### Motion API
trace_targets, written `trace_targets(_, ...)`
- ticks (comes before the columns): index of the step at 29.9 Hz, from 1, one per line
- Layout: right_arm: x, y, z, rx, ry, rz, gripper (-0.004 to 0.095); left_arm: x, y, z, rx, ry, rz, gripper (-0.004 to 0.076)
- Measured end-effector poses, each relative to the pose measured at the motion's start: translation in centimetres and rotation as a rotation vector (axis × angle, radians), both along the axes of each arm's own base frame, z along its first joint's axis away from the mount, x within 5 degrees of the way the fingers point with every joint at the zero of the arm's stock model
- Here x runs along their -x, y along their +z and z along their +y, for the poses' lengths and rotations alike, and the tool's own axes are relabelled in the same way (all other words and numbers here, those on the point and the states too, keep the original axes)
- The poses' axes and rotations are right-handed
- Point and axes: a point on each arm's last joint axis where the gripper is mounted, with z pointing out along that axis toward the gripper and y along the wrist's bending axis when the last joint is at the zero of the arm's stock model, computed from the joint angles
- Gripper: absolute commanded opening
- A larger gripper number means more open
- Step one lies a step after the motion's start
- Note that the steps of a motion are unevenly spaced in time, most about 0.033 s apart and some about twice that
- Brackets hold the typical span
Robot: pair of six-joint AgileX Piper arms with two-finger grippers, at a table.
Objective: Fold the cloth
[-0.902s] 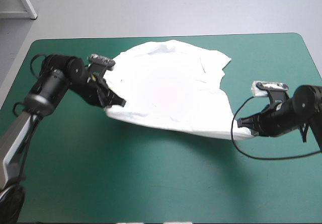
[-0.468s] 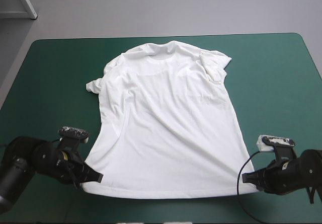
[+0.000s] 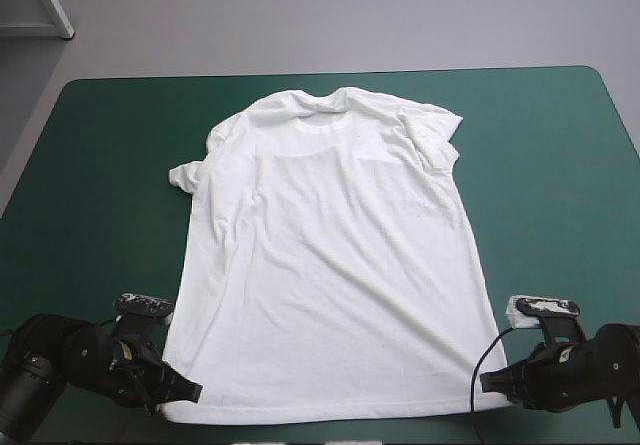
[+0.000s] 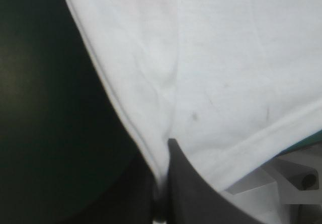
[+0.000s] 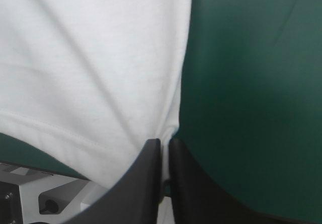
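Observation:
The white T-shirt [image 3: 330, 255] lies spread flat on the teal-green table, collar toward the far edge, hem near the front edge. My left gripper [image 3: 185, 390] pinches the hem's left corner, all but shut on the cloth [image 4: 201, 83]. At the hem's right corner my right gripper [image 3: 488, 383] holds the same way, its black fingers nearly meeting on the T-shirt [image 5: 90, 73]. The left sleeve [image 3: 185, 173] sticks out sideways; the right sleeve [image 3: 432, 130] is folded over itself.
Teal-green cover [image 3: 560, 195] lies bare on both sides of the T-shirt. The table's front edge runs just in front of both grippers. A white frame leg [image 3: 45, 0] stands beyond the far left corner.
Both grippers pulled the hem from mid-table toward the front edge, drawing the T-shirt out flat and smoothing its wrinkles. Both kept their hold on the corners.

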Motion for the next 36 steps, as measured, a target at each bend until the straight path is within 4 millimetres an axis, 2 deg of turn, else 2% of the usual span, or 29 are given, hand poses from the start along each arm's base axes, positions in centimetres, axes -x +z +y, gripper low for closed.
trace_targets(4,0.0,0.0,0.1,-0.003,0.024,-0.005,0.0804,0.0,0.0,0.0,0.001,-0.016,-0.003,0.031)
trace_targets(6,0.0,0.0,0.1,-0.007,0.025,-0.006,0.0909,0.0,0.0,-0.1,0.007,-0.016,-0.003,0.0432)
trace_targets(9,0.0,0.1,0.1,-0.009,0.023,-0.007,0.091,0.0,0.0,-0.1,0.011,-0.017,-0.002,0.0529)
trace_targets(11,-0.2,0.6,0.1,-0.012,0.014,-0.02,0.0899,0.0,0.0,-0.1,0.011,-0.017,-0.004,0.0533)
trace_targets(15,-1.0,3.0,0.2,-0.023,-0.01,-0.098,0.0893,-0.9,0.6,-0.1,0.014,0.017,-0.094,0.0533)
trace_targets(19,-2.0,5.6,0.2,-0.028,-0.048,-0.164,0.0891,-2.8,2.9,-0.1,0.018,0.037,-0.305,0.0531)
trace_targets(24,-3.9,7.3,0.0,-0.019,-0.103,-0.175,0.089,-5.6,5.7,0.1,-0.06,0.02,-0.492,0.0532)
trace_targets(29,-5.3,8.7,0.1,-0.017,-0.107,-0.195,0.089,-9.8,6.2,-0.6,-0.096,0.064,-0.531,0.0532)
trace_targets(33,-5.8,9.4,0.1,-0.012,-0.089,-0.236,0.089,-14.1,4.8,-1.3,-0.065,0.166,-0.518,0.0531)
trace_targets(36,-5.9,9.6,0.1,-0.004,-0.071,-0.252,0.089,-17.3,3.3,-0.9,-0.06,0.247,-0.497,0.0532)
